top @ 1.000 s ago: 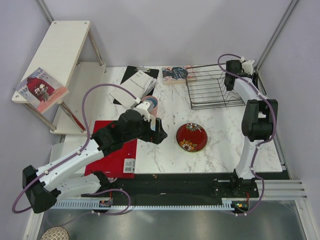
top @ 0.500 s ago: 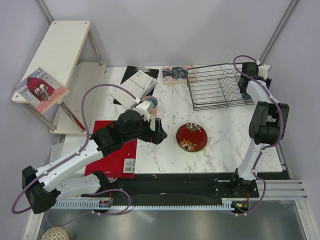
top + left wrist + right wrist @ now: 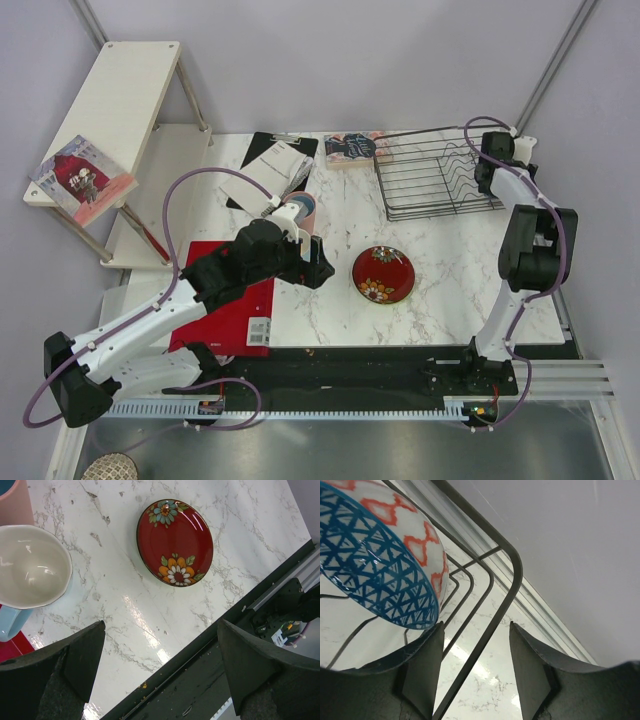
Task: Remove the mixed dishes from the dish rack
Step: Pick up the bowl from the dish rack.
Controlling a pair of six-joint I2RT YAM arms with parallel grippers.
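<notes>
The black wire dish rack (image 3: 430, 175) stands at the back right. My right gripper (image 3: 490, 172) is at its right end. In the right wrist view it (image 3: 476, 675) is open, its jaws either side of the rack's rim wire (image 3: 492, 617), with the small blue-patterned bowl (image 3: 375, 565) in the rack just beside the left finger. The dark red floral plate (image 3: 383, 273) lies on the table, also in the left wrist view (image 3: 175, 541). My left gripper (image 3: 318, 272) is open and empty (image 3: 160, 670) above the table. The light blue mug (image 3: 30, 565) and pink cup (image 3: 12, 502) stand beside it.
A flat red board (image 3: 230, 310) lies at the front left under my left arm. A clipboard with paper (image 3: 275, 160) and a book (image 3: 350, 148) lie at the back. The pale wooden shelf unit (image 3: 110, 110) stands at the left.
My right gripper has swung from over the rack's back right part to its right end, then settled slightly lower. The left arm has not moved.
</notes>
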